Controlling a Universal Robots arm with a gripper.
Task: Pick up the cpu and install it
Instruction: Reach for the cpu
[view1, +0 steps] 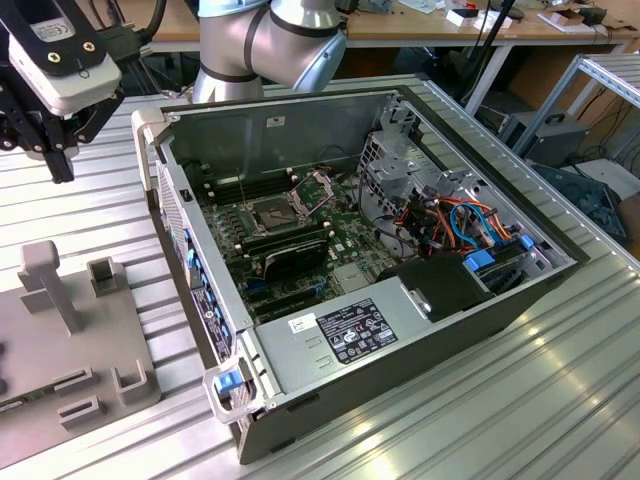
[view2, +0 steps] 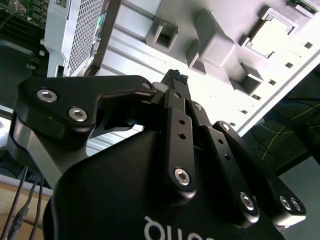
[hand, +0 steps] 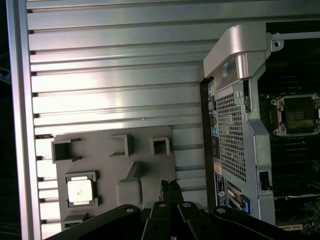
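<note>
The cpu (hand: 80, 190), a small pale square chip, lies in a pocket of the grey holder plate (hand: 145, 170) on the ribbed table; in the second wrist view the cpu (view2: 272, 38) is a bright square. My gripper (hand: 170, 186) hangs above the plate, off to one side of the chip, fingers pressed together on nothing. In the second wrist view the gripper (view2: 176, 78) is shut too. In the exterior view the gripper (view1: 58, 168) is high at the left, beside the open computer case (view1: 520, 300). The dark socket (view1: 275, 211) with its raised metal frame sits on the motherboard.
The holder plate (view1: 90, 350) carries upright posts and small pockets. Inside the case are long black modules (view1: 285, 250), a power supply (view1: 350, 335) and bundled cables (view1: 450, 225). The case's perforated side wall (hand: 232, 135) stands between plate and socket. Ribbed metal table (view1: 500, 400) surrounds everything.
</note>
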